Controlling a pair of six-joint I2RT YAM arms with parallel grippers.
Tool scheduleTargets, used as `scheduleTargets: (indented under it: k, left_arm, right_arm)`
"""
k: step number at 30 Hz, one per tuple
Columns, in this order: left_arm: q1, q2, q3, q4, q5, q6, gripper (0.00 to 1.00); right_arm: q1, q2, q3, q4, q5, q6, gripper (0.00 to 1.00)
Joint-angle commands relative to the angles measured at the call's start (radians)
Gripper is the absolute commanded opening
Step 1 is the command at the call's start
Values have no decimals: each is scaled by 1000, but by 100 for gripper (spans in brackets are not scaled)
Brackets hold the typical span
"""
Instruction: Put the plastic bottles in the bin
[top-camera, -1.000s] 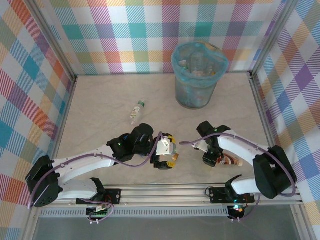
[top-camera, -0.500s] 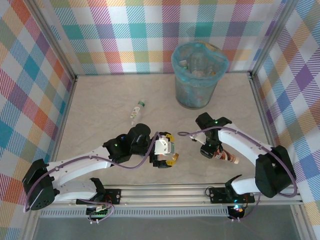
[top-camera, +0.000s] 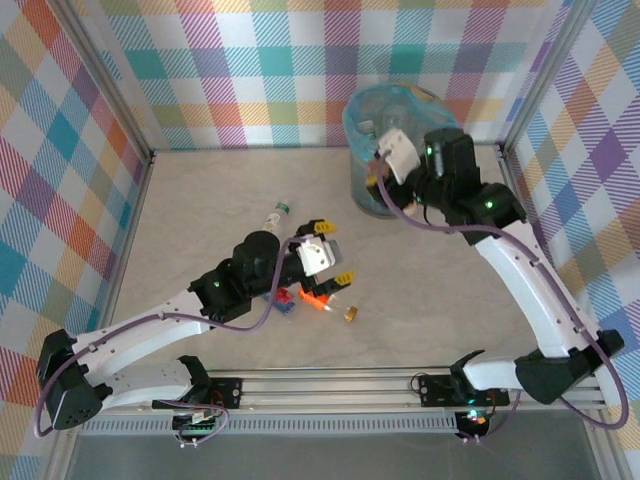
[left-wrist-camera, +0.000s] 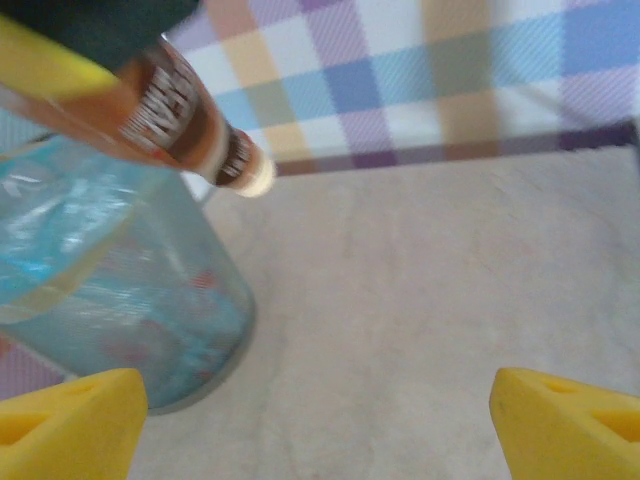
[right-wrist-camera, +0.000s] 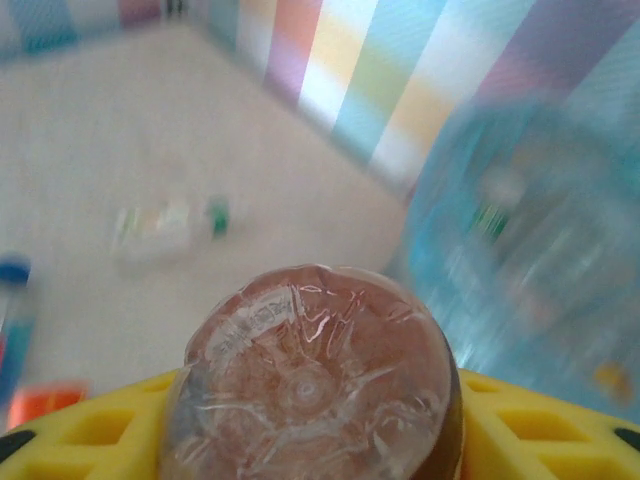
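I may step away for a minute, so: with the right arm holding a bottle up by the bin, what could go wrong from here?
The brown-labelled bottle in the right arm's fingers hangs tilted with its cap near the edge of the bin; released here, it might clip the rim and fall outside. The left arm's fingers, open, face that same bin; moving in now could bump the right arm. The orange bottle lying beside them might get knocked away.

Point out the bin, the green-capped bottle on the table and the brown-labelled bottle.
The bin (top-camera: 365, 188): top view, its side wall.
The green-capped bottle (top-camera: 271, 222): top view, its clear body.
The brown-labelled bottle (left-wrist-camera: 168, 97): left wrist view, its label.
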Motion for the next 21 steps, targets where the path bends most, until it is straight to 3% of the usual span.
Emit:
scheduleTargets:
  k: [1, 5, 11, 15, 21]
  left_arm:
    - [17, 14, 73, 42, -105, -47, 89]
    - [26, 25, 122, 5, -136, -71, 89]
    - [51, 27, 188, -65, -193, -116, 89]
    - [72, 16, 199, -97, -241, -159, 89]
    - [109, 3, 182, -111, -266, -225, 90]
  right_arm:
    - [-8, 114, 97, 329, -1, -28, 59]
    - [-23, 308, 286, 435, 30, -57, 57]
    - [-82, 567, 530, 409, 59, -14, 56]
    - [-118, 609, 515, 414, 57, 72, 56]
    - [-140, 570, 351, 484, 45, 164, 60]
